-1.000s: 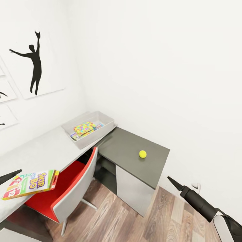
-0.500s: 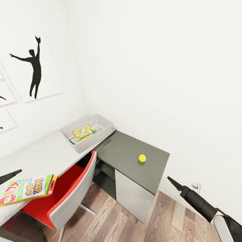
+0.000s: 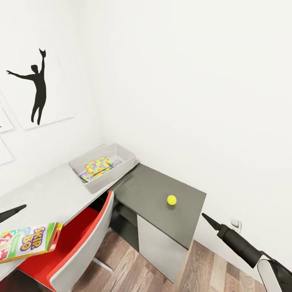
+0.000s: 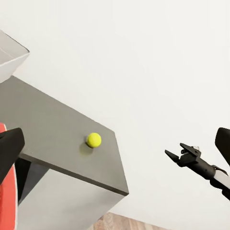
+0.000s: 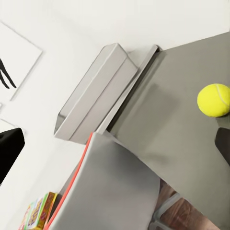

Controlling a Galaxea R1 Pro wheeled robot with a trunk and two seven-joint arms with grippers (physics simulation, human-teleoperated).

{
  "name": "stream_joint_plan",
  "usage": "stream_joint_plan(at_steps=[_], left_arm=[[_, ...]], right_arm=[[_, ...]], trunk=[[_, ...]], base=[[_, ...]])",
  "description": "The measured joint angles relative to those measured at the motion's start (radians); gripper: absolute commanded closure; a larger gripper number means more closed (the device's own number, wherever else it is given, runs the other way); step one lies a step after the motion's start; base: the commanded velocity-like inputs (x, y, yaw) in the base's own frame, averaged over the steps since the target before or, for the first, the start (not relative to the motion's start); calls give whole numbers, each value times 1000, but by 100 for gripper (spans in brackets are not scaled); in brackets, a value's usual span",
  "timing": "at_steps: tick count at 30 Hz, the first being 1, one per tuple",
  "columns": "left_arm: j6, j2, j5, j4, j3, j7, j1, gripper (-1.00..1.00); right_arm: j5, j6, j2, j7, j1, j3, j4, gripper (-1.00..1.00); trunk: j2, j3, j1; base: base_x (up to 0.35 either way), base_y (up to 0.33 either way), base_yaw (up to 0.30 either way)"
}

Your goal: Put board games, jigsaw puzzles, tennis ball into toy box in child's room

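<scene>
Skip-Bo box (image 3: 25, 242) at 8 o'clock, level on the bench (image 3: 48, 190) edge, the left hand (image 3: 12, 212) open and empty. Right hand (image 3: 207, 219) at 4 o'clock, arm stretched low, fingers apart, idle. Tennis ball (image 3: 171, 200) at centre on the dark section. Toy box (image 3: 103, 166) left of centre already holds a jigsaw puzzle (image 3: 98, 166).

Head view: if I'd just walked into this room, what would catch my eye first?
Probably the small yellow-green tennis ball, alone on the dark grey lower section of the table. Next, the red-seated chair tucked under the white desktop, and the bright Skip-Bo box at the desk's near edge. Further back, a grey toy box in the corner already holds a multicolour jigsaw puzzle.
</scene>
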Motion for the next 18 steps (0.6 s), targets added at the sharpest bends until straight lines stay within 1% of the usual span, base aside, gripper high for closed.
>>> stream_joint_plan(at_steps=[6,18], left_arm=[[0,0,0,0,0,0,0,-100],[-1,0,0,0,0,0,0,-100]], right_arm=[[0,0,0,-1,0,0,-6,-100],[0,1,-1,-4,0,4,-12,-100]], trunk=[[0,7,0],[0,8,0]], base=[[55,-1,0],[5,0,0]])
